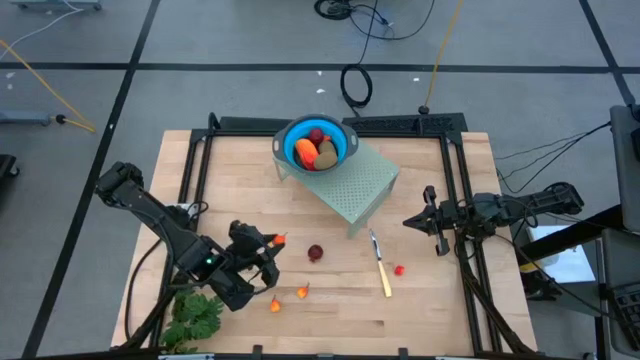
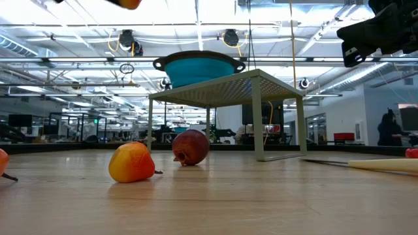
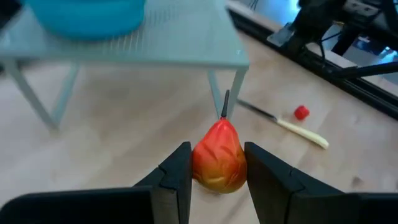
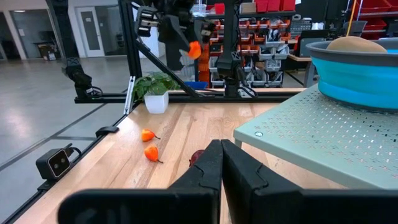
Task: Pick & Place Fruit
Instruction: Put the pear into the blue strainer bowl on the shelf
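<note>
table: pale wooden top with a dark frame along its edges; it carries everything below.
green stand: perforated pale green platform on thin legs, at the far middle of the table; the landmark for all places here.
left arm: reaches in from the near left of the stand, its wrist raised above the table.
right arm: waits to the right of the stand, pointing toward it.
blue bowl: sits on the far left corner of the stand, holding a dark red ball, an orange-red piece and an olive-brown oval.
leafy green bunch: lies well to the near left of the stand, by the table's near edge.
left gripper: up in the air on the near left of the stand, its two fingers clamped on the sides of an orange-red pepper.
right gripper: just right of the stand, fingers pressed together with nothing between them.
knife: yellow handle, lies just in front of the stand.
dark red ball: on the table in front of the stand, left of the knife.
orange-red pepper: held clear of the table, stem pointing toward the stand.
two small orange-red peppers: on the table near left of the stand, close together.
tiny red bit: on the table in front of the stand, just right of the knife's handle.
</note>
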`<state>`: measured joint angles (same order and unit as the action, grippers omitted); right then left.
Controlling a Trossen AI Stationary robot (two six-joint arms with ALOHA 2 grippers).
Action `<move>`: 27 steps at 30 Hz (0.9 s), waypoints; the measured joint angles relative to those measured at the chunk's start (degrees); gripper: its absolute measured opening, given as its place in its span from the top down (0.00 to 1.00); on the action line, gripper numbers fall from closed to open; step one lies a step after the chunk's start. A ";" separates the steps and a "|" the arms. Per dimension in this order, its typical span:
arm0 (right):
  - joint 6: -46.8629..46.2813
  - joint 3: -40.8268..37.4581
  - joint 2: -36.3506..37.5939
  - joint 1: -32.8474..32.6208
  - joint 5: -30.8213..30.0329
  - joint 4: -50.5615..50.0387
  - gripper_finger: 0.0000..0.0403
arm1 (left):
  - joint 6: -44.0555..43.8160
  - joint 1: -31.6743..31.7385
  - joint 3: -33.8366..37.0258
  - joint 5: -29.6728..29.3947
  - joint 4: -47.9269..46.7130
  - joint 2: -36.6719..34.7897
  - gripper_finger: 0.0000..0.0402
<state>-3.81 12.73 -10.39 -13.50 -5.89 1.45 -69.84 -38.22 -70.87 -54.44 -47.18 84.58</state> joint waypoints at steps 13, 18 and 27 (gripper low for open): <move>0.00 0.00 -0.01 0.00 0.02 0.00 1.00 | 29.01 3.44 0.00 -2.95 10.52 0.02 0.70; 0.00 0.00 -0.01 0.00 0.02 0.00 1.00 | 36.88 4.19 0.00 -1.71 14.42 0.02 0.70; 0.00 0.00 -0.01 0.01 0.02 0.00 1.00 | 47.36 4.18 0.00 -1.68 22.66 0.02 0.70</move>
<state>-3.81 12.73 -10.41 -13.48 -5.87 1.45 -22.48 -34.04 -70.87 -56.12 -24.53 84.60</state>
